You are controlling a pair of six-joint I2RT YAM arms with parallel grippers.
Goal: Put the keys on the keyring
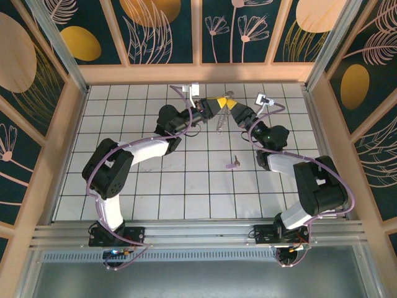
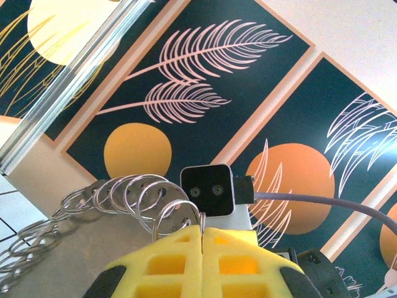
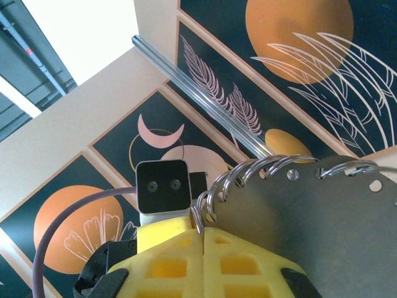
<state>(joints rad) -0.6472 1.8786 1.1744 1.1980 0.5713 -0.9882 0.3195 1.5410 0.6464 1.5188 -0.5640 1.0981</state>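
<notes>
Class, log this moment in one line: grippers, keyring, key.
left gripper: shut on silvery coiled-wire keyring | right gripper: shut on same keyring | tiny mauve-pink key: loose on white tiled table, not yet threaded

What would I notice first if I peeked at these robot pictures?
The bright yellow left fingers and right fingers, meeting at the far middle of the white tiled table, both pinched shut on a shiny coiled keyring held between them. Then the tiny pink key lying alone on the tiles nearer the arm bases, and the dark walls with orange circles and pale leaves.
</notes>
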